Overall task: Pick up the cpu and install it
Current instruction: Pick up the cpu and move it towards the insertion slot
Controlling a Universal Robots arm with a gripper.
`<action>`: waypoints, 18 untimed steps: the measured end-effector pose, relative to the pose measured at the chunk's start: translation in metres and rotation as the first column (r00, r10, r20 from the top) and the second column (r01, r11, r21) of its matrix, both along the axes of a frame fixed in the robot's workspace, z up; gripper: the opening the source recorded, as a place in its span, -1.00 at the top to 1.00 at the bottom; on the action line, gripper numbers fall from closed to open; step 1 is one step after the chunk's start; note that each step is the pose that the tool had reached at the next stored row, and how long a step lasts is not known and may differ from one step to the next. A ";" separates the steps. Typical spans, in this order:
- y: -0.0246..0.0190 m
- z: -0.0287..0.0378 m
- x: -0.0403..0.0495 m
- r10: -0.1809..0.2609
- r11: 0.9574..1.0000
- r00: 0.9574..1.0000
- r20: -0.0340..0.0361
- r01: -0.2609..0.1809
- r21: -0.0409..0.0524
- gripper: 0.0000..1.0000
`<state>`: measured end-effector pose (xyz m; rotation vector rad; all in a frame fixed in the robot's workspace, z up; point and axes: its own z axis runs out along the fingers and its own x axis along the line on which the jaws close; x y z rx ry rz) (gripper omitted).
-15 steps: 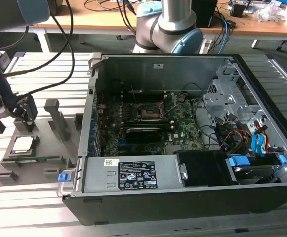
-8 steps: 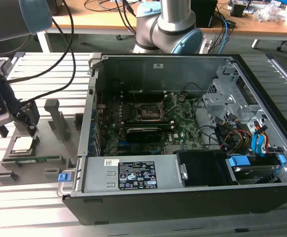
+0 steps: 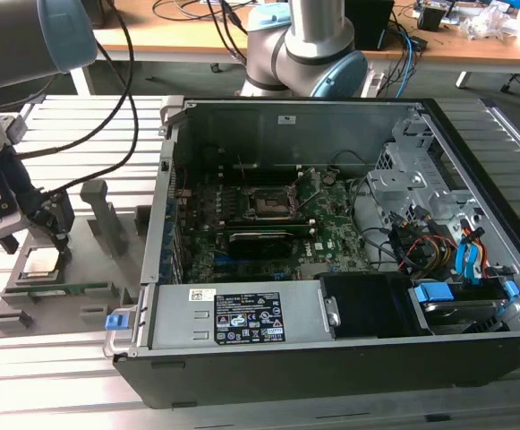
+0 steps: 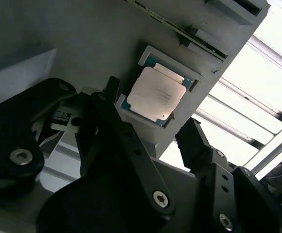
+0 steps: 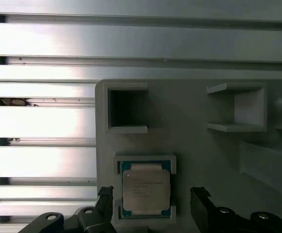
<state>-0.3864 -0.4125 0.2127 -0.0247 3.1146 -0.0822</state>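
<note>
**A:** Silvery top, thin dark rim. Where does the cpu lie in the exterior view?

**B:** Low at the exterior view's left, in a square pocket of the grey holder on the slatted metal desk. The hand hangs just above it. The open computer case takes the middle and the exterior view's right. Its socket, on the green board, is well apart from the cpu.

**A:** And the second wrist view?

**B:** The cpu sits flat in its pocket, with a green edge showing round the metal lid. The hand is spread wide, one black finger at each side of the pocket. Neither touches the cpu.

**A:** The first wrist view?

**B:** The cpu lies in the holder. The hand is wide and holds nothing, its fingertips flanking the pocket. Pale desk slats run beside the holder.
</note>
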 end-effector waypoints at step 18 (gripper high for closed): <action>-0.0083 -0.0228 -0.0001 0.056 0.998 0.998 0.001 -0.056 0.019 -0.47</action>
